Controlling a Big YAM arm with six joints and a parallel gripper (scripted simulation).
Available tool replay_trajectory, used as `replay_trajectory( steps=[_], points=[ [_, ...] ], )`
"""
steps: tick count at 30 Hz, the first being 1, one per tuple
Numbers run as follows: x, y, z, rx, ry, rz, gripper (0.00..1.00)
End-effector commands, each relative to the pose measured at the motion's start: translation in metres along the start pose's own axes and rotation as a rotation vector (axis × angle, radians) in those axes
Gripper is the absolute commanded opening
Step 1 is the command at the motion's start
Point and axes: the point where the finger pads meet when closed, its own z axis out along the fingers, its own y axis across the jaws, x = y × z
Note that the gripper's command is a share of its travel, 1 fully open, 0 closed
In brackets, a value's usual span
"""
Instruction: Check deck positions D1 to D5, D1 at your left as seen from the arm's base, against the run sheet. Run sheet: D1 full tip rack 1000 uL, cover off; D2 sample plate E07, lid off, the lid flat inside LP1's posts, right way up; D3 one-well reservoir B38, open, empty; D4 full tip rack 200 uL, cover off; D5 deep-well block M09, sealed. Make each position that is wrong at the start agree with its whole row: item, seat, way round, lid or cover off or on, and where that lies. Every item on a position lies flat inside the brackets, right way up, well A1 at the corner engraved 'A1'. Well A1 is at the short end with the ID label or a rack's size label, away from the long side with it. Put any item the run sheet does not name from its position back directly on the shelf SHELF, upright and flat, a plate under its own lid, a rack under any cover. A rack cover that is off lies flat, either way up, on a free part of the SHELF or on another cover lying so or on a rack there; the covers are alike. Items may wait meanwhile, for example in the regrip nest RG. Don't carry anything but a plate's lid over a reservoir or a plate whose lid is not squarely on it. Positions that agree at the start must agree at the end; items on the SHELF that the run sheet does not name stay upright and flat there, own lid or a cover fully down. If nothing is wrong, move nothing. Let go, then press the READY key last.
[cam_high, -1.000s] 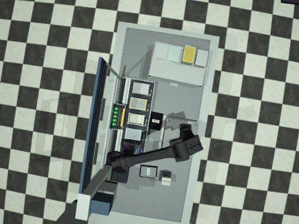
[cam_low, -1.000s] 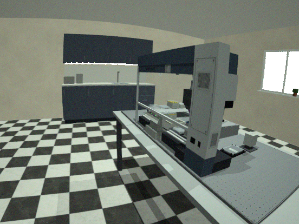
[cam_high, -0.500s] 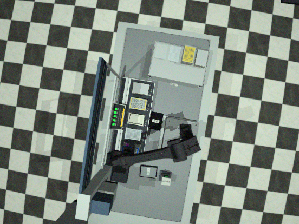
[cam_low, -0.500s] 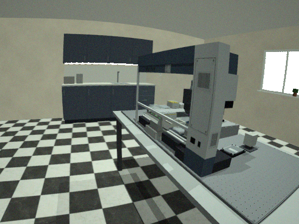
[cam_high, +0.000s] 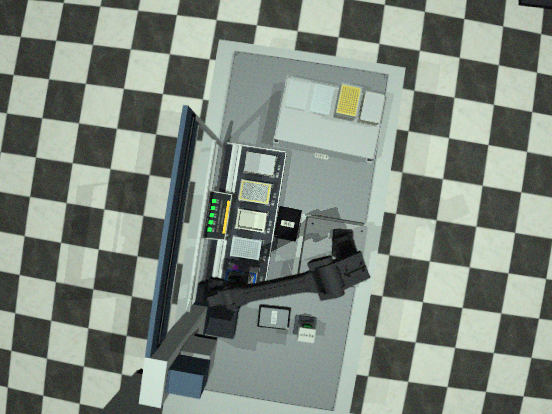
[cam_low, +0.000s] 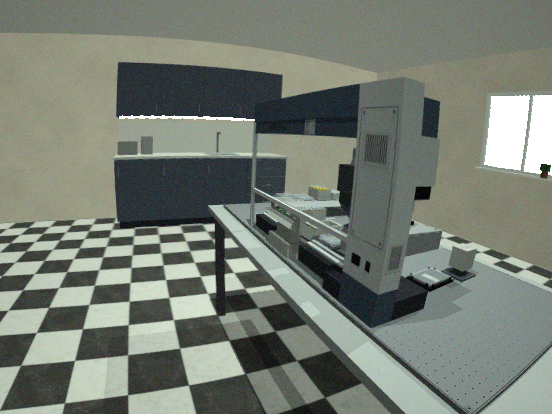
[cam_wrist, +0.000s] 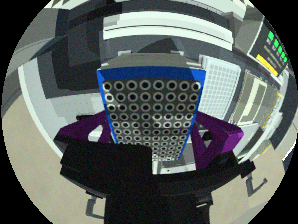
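Fingers stand wide and hold nothing, straddling the blue tip rack (cam_wrist: 152, 112) in the deck position nearest the arm's base (cam_high: 220, 320). Approach seems underway; next, descending squarely and closing on its sides.

Black-and-cream checkered floor (cam_high: 75, 200), pale grey table (cam_high: 395, 125), dark navy deck (cam_high: 239, 165), blue-rimmed grey tip rack (cam_wrist: 152, 112) dotted with dark holes, purple fingers, yellow rack (cam_high: 348, 100) at twelve o'clock, green lamps (cam_high: 213, 216), black arm (cam_high: 280, 286).
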Motion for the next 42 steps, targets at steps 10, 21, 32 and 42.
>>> replay_trajectory(
  steps=[10,21,32,42],
  points=[
    [-0.014,0.006,-0.016,-0.021,-0.042,0.001,0.0],
    [-0.014,0.006,-0.016,-0.021,-0.042,0.001,0.0],
    [-0.014,0.006,-0.016,-0.021,-0.042,0.001,0.0],
    [-0.024,0.007,-0.043,-0.039,-0.072,0.003,0.0]
  ],
)
